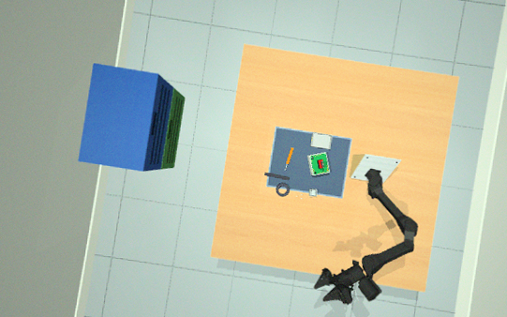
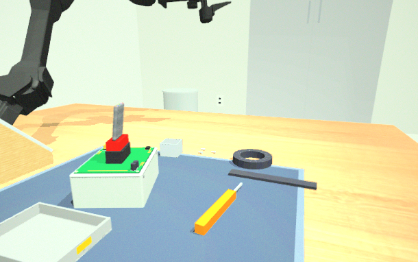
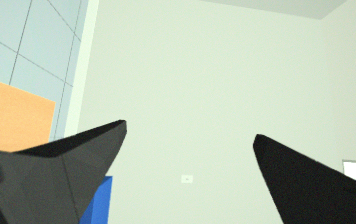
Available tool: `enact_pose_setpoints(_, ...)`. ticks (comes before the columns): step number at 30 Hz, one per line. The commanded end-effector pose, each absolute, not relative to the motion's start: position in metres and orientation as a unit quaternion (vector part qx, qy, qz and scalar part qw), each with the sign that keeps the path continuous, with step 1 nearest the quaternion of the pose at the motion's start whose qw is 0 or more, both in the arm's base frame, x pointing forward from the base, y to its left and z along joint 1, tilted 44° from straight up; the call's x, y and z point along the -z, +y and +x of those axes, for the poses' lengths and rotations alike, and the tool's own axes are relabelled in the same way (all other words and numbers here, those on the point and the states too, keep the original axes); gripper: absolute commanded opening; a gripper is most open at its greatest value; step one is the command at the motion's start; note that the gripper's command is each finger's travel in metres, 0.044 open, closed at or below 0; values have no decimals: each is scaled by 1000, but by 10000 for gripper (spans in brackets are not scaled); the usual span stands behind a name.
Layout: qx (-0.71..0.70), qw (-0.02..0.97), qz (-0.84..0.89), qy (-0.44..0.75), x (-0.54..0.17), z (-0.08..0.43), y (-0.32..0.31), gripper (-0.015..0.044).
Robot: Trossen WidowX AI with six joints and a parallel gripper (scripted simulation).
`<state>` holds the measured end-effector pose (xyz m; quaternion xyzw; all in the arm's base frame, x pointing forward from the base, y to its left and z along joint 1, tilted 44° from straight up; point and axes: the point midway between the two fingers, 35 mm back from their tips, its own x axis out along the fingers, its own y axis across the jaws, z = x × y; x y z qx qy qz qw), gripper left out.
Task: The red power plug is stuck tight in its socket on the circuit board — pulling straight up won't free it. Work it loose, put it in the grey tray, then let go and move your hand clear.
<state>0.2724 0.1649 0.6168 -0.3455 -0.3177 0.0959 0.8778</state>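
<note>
The red plug (image 1: 321, 164) (image 2: 117, 143) sits upright in its black socket (image 2: 116, 156) on the green circuit board (image 1: 315, 159) (image 2: 90, 165). A thin grey tab (image 2: 118, 121) stands up from the plug's top. The board lies on a white block. The grey tray (image 1: 321, 140) (image 2: 41, 236) is empty and lies beside the board. My gripper (image 1: 320, 294) (image 3: 189, 133) is open with nothing between its fingers. It is far from the plug, past the table's edge at the bottom of the top view. In the exterior view only part of it shows at the top edge.
An orange screwdriver (image 1: 289, 158) (image 2: 216, 212), a dark strip (image 1: 277, 175) (image 2: 272, 179), a black ring (image 1: 282, 196) (image 2: 252, 164) and a small clear box (image 1: 313, 192) (image 2: 170, 149) lie on or by the blue mat (image 1: 297, 142) (image 2: 178, 188). A slanted white panel (image 1: 380, 165) stands by the arm's base.
</note>
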Motion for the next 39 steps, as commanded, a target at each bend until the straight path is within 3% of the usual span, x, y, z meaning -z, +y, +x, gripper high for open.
enact_pose_setpoints(1,-121,875,-407,-232,-563,325,167,430)
enact_pose_setpoints(12,-189,869,-457,-6,-424,413,128,430)
enact_pose_setpoints(18,-221,861,-438,131,-344,433,85,430)
enact_pose_setpoints(26,-294,818,-365,333,-223,424,20,430)
enact_pose_setpoints(33,-361,761,-199,501,-132,368,-33,430)
enact_pose_setpoints(39,-338,784,-274,442,-163,394,-14,430)
